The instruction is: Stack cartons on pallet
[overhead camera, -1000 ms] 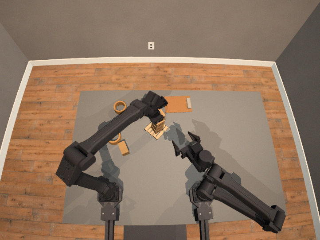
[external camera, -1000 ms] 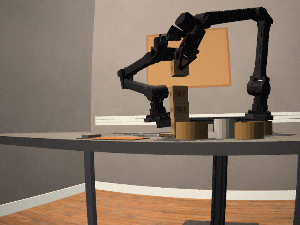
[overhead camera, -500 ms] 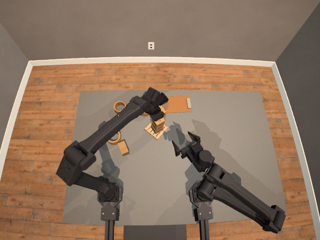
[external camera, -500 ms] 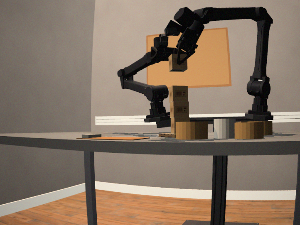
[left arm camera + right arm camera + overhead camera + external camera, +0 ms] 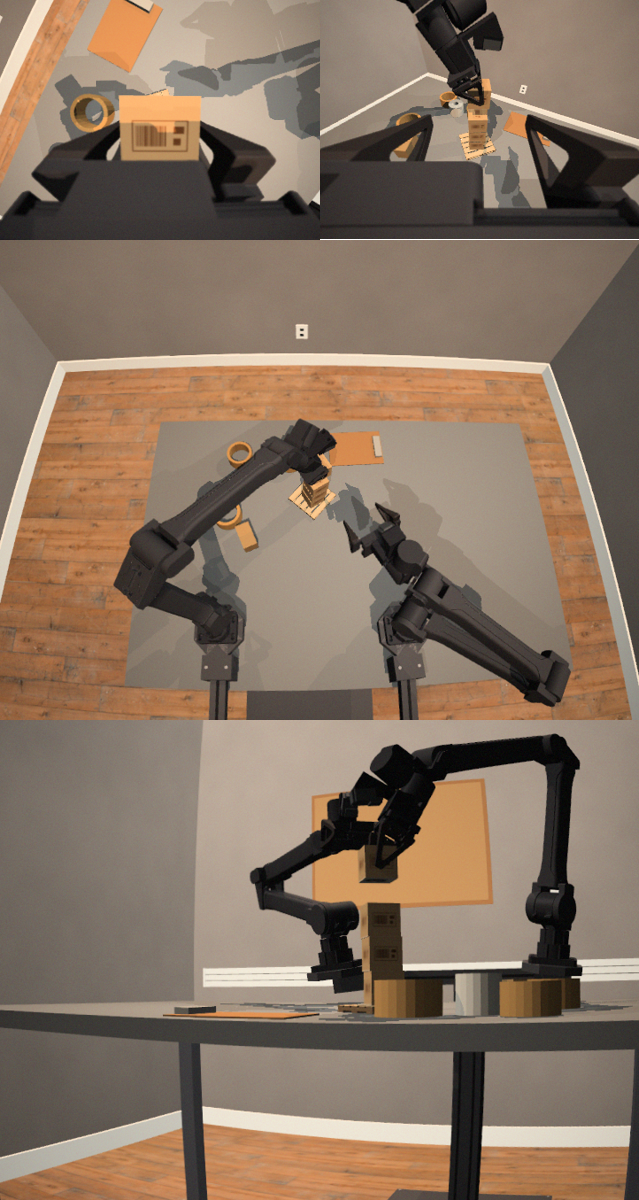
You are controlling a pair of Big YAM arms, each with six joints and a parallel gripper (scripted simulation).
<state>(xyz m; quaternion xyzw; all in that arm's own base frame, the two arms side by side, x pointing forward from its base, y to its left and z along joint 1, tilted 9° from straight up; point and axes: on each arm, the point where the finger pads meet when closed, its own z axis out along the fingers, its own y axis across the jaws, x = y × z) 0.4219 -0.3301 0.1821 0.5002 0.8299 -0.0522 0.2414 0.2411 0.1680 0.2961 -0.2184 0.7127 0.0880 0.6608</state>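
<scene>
My left gripper [image 5: 159, 120] is shut on a brown carton [image 5: 367, 867] [image 5: 160, 140] [image 5: 486, 86], upright with a printed label facing the wrist camera. It hangs above the column, with a visible gap in the exterior view. Three stacked cartons [image 5: 381, 918] [image 5: 314, 492] [image 5: 478, 128] form a column on the slatted wooden pallet [image 5: 313, 514] [image 5: 356, 1008] [image 5: 468, 152]. The held carton hides the column in the left wrist view. No numbered faces can be read. My right gripper [image 5: 362, 514] [image 5: 479, 119] is open and empty, in front and to the right of the column.
Tape rings [image 5: 229, 452] [image 5: 407, 997] and a pale roll [image 5: 477, 994] [image 5: 456, 106] stand behind and left of the pallet. Another ring and a tan block [image 5: 246, 534] are at the front left. An orange clipboard [image 5: 356, 448] [image 5: 129, 36] lies at the back right.
</scene>
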